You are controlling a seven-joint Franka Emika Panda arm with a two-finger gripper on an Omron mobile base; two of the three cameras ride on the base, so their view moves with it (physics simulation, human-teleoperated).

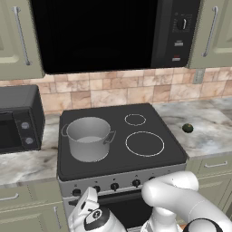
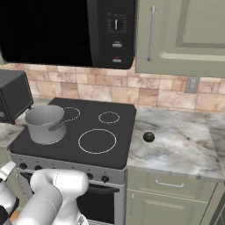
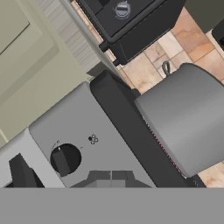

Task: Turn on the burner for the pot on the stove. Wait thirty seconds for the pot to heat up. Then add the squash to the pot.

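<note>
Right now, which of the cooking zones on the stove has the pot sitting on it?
The front left zone, nearest the toaster oven. The pot covers it, while the large white ring and the small white ring to its right are bare.

The pot stands on the stove's front left zone; the squash lies on the countertop right of the stove, well apart.
</note>
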